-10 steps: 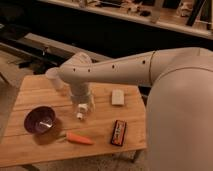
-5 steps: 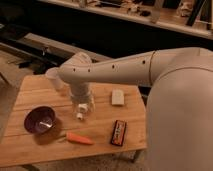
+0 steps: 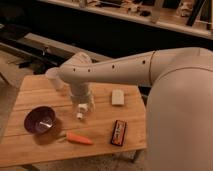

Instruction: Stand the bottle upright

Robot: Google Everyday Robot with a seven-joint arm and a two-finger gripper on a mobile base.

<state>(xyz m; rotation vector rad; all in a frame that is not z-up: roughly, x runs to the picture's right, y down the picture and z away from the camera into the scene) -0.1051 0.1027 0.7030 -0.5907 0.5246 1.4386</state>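
My gripper (image 3: pixel 81 111) points down over the middle of the wooden table (image 3: pixel 30 150), at the end of the white arm (image 3: pixel 115 70) that reaches in from the right. Small white parts show at its tip, well above the tabletop. A pale, translucent shape (image 3: pixel 53 78) stands at the table's back left, right beside the arm's wrist and partly hidden by it. It looks like the bottle, but I cannot tell for sure, nor whether it is upright. The gripper is apart from it, nearer to the front.
A purple bowl (image 3: pixel 40 120) sits at the left. An orange carrot (image 3: pixel 79 138) lies in front of the gripper. A black box with orange marks (image 3: pixel 118 132) lies at the front right. A flat white block (image 3: pixel 117 97) lies at the back right.
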